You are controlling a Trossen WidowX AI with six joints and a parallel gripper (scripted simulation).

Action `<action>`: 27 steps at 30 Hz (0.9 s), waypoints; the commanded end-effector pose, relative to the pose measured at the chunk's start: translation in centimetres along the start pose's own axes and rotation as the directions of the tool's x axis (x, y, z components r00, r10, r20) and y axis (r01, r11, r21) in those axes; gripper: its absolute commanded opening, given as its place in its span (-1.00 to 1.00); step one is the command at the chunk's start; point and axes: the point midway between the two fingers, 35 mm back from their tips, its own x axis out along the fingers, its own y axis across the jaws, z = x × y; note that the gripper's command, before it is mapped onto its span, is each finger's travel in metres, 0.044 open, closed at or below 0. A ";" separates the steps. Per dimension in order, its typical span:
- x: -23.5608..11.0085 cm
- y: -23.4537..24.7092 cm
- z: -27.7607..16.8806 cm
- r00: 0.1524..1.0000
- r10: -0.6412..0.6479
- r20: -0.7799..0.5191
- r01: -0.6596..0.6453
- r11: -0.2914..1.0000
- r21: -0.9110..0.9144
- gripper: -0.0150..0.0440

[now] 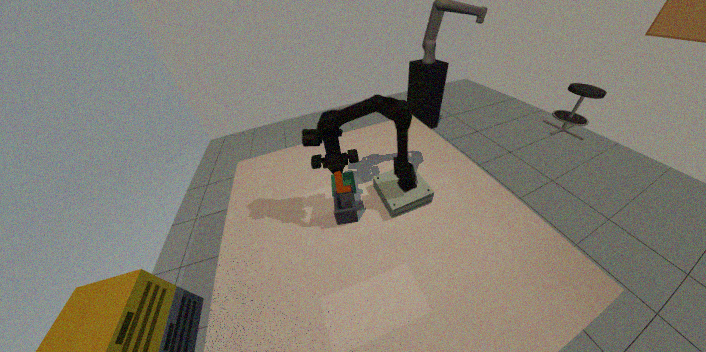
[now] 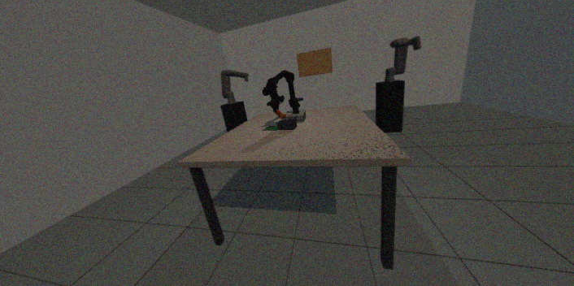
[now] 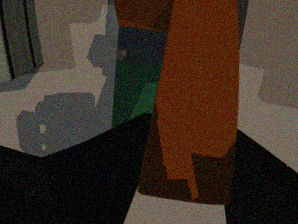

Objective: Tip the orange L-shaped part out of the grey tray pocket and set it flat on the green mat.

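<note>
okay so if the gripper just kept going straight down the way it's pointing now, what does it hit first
Probably the green mat. The gripper is shut on the orange L-shaped part, which hangs below it over the mat beside the grey tray; exact depth is unclear.

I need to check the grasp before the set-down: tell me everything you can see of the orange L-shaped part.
The orange L-shaped part is a flat, matte bar with a short foot branching sideways at its far end. It is out of the grey tray and hangs tilted in the air, its near end pinched in the black gripper. The green mat lies below it. Nothing but the fingers touches it.
</note>
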 end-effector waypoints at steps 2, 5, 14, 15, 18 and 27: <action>0.1 0.1 -1.9 1.000 -0.001 0.004 0.001 1.000 -0.004 -0.49; 0.1 0.2 -3.3 1.000 0.000 0.002 0.000 1.000 -0.004 -0.49; 0.1 0.6 -7.3 1.000 0.000 -0.002 0.000 1.000 -0.004 -0.49; 0.1 0.6 -7.7 1.000 0.000 -0.002 0.000 1.000 -0.004 -0.49; 0.1 0.8 -9.2 1.000 0.001 -0.004 -0.001 1.000 -0.004 -0.49; 0.4 0.8 -10.0 1.000 0.001 -0.004 -0.001 1.000 -0.004 -0.49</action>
